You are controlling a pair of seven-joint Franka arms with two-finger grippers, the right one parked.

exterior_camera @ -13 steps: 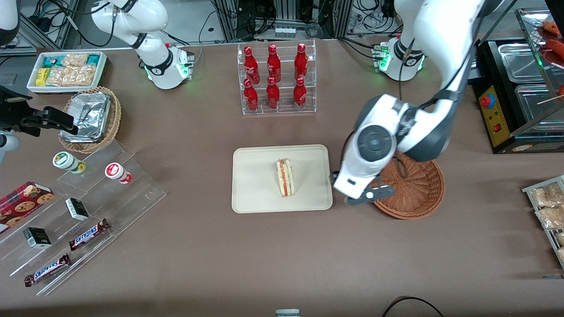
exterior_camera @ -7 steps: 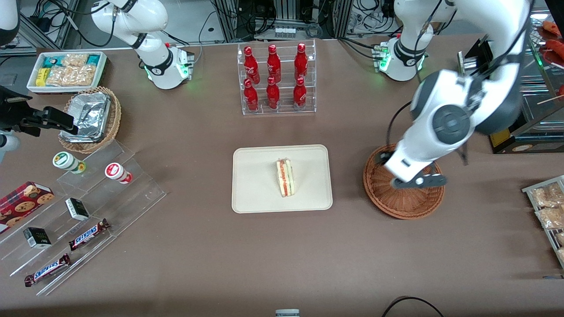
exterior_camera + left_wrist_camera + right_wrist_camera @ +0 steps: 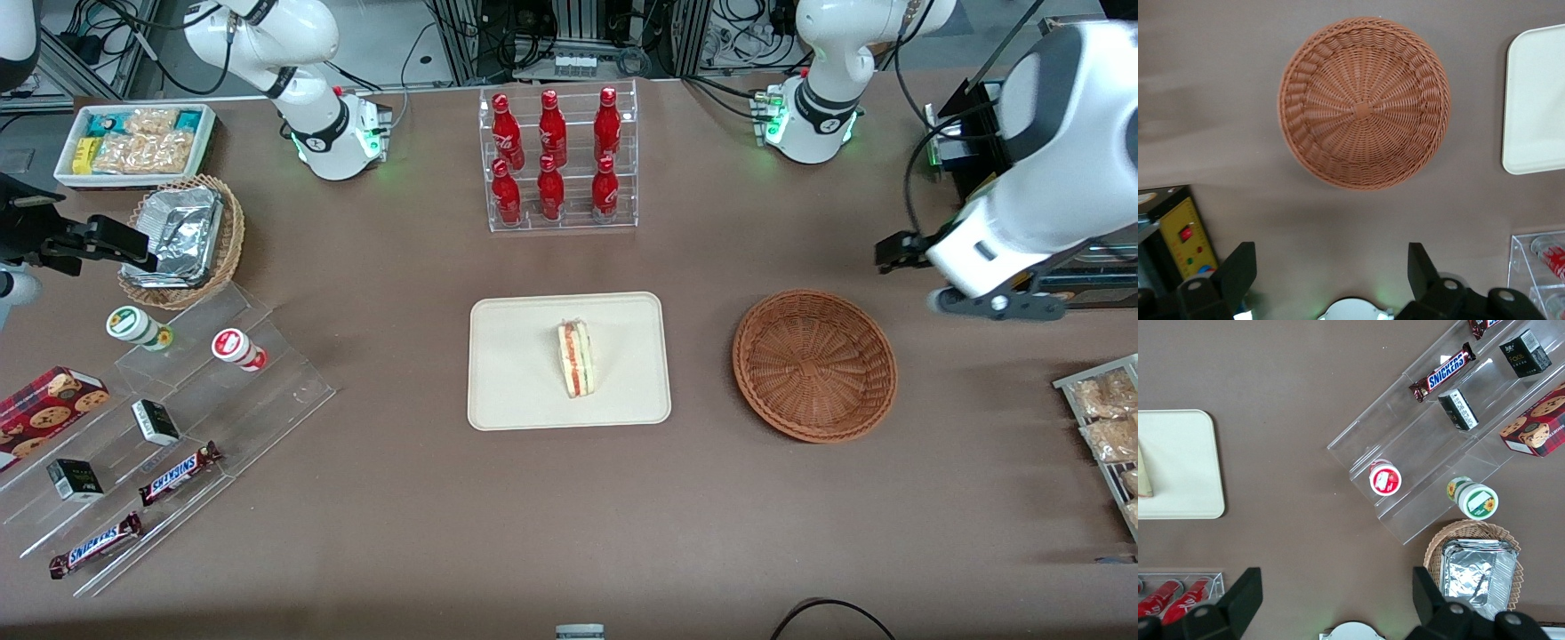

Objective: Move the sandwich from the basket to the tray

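Sandwiches: you have one pale triangular wedge [image 3: 576, 358] on the cream rectangular tray [image 3: 516, 391]; round reddish-brown wicker basket [image 3: 814, 364] empty; two bars [image 3: 179, 473] read SNICKERS; tool [image 3: 1331, 277] spread wide above the worktop [image 3: 533, 516].

Six red bottles [image 3: 556, 160] in clear rack, foil-lined wicker basket [image 3: 182, 238], snack box [image 3: 135, 142], Snickers bars [image 3: 133, 511] on acrylic steps

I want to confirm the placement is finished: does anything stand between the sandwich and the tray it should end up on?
Nothing visible does. The sandwich already lies on the tray, and the basket beside it is empty. The gripper hangs open, above the table, clear of both, toward the working arm's end.
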